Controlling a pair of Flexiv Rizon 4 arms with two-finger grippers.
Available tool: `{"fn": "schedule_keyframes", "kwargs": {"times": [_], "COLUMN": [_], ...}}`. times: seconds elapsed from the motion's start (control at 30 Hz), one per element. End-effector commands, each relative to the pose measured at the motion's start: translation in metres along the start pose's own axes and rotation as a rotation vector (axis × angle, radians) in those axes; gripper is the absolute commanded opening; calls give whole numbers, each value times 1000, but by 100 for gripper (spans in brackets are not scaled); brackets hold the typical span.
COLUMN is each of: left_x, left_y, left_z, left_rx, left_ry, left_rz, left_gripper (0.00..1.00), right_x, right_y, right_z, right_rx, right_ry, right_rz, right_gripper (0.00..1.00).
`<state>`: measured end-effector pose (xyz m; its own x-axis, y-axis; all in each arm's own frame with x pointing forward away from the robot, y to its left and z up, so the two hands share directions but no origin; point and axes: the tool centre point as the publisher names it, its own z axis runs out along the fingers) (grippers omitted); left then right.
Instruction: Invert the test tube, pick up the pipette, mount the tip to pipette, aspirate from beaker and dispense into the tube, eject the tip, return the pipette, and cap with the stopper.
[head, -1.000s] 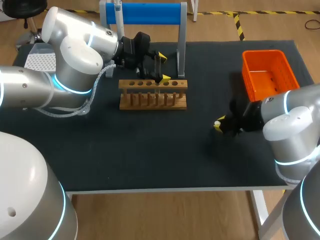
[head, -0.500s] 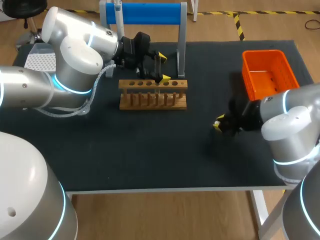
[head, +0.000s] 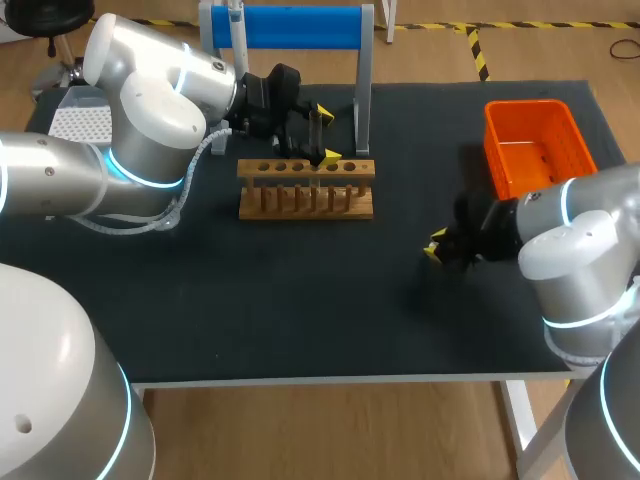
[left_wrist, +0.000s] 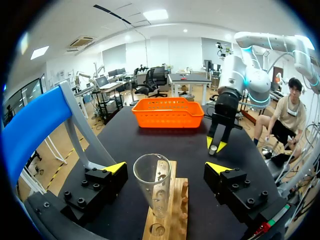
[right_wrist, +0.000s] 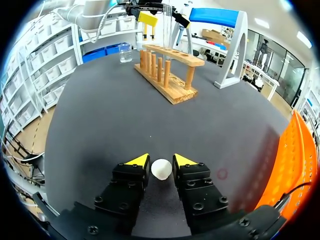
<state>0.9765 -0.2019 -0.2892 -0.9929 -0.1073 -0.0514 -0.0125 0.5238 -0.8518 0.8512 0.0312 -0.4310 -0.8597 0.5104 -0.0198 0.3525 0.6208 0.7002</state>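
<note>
Right gripper (right_wrist: 161, 162): narrow, and it's got something! Both yellow tips pinch a small white rounded stopper (right_wrist: 161, 169), low over the counter (head: 300, 300).
Stopper from above: barely there. In the head view the right wrist covers nearly all of it.
Left gripper (left_wrist: 166, 168): wide open over the rack, one finger either side of the test tube (left_wrist: 152, 185), and neither one touches the glass.
Test tube: clear glass, round mouth up toward the left gripper, foot down in the rack. In the head view it is partly hidden behind the black fingers.
Rack (head: 306, 188): pale wood, a row of holes along the top board and pegs below, sitting mid-counter towards the back.
Beaker (right_wrist: 125, 52): small, clear, near the rack's far end as the right wrist sees it. The left arm hides it from the head view.
Stand (head: 290, 28): blue bar on grey legs, just behind the rack. Whether anything hangs on it is too hard to make out.
Orange bin (head: 540, 150): plastic, open-topped, at the back right. Its near corner is cut off by the right arm.
Counter: flat, matte black.
</note>
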Motion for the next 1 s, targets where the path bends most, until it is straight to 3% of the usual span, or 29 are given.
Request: {"fn": "schedule_keyframes", "kwargs": {"times": [0.03, 0.3, 0.33, 0.37, 0.4, 0.77, 1.0], "left_x": [-2, -2, -2, -2, -2, -2, -2], "left_y": [0, 0, 0, 0, 0, 0, 0], "left_z": [0, 0, 0, 0, 0, 0, 0], "left_rx": [-2, -2, -2, -2, -2, -2, -2], "left_ry": [7, 7, 7, 7, 7, 7, 7], "left_rz": [-1, -1, -1, -1, -1, -1, -1], "left_gripper": [100, 100, 100, 100, 100, 100, 100], "right_x": [0, -1, -1, -1, -1, -5, -27], "right_y": [0, 0, 0, 0, 0, 10, 60], "right_z": [0, 0, 0, 0, 0, -11, -45], "right_rx": [7, 8, 9, 9, 9, 16, 26], "right_ry": [1, 1, 1, 1, 1, -4, 36], "right_rz": [2, 6, 5, 6, 6, -8, -73], "right_gripper": [27, 19, 15, 3, 0, 0, 0]}}
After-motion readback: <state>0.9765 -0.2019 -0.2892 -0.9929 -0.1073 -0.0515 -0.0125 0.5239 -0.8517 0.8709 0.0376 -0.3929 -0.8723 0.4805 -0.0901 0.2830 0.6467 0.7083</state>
